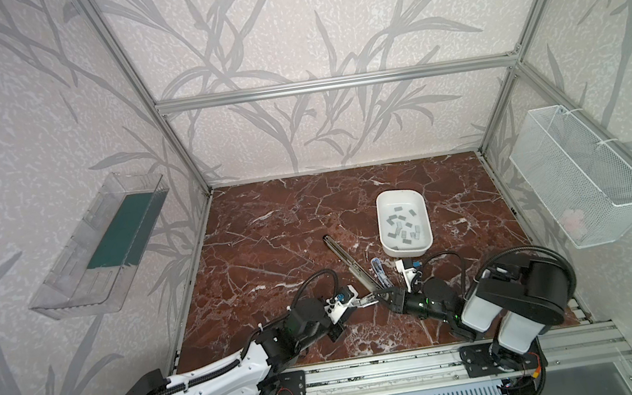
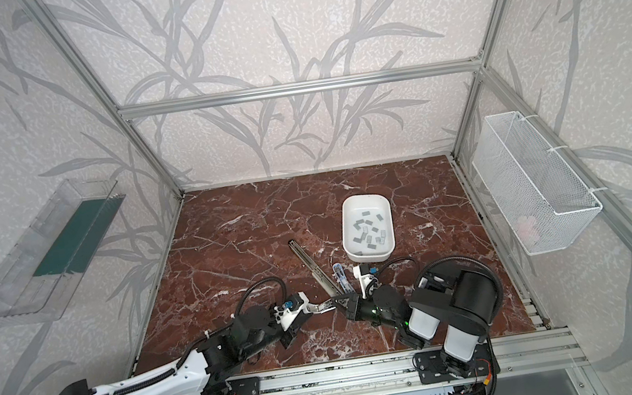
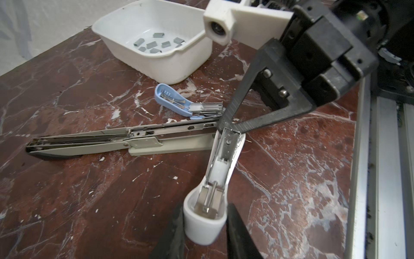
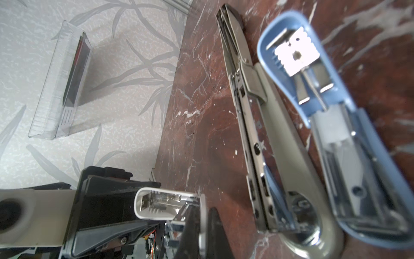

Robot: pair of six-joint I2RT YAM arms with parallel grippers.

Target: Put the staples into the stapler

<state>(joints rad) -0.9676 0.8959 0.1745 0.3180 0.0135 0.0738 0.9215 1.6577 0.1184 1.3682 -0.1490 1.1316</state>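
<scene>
Red-brown marble table [image 1: 268,230], seen from above.
White tub [image 1: 406,254] right of centre; nearer the front, a long grey stapler [image 1: 346,259] and a small blue stapler [image 1: 379,271] lie open, side by side.

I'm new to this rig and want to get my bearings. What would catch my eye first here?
The opened white stapler hangs at the table's near middle: the right gripper pinches one end, the left gripper flanks the other. Just behind lie a long grey stapler and a blue stapler, both open. Farther back on the right, a white tray holds the loose staples.
</scene>
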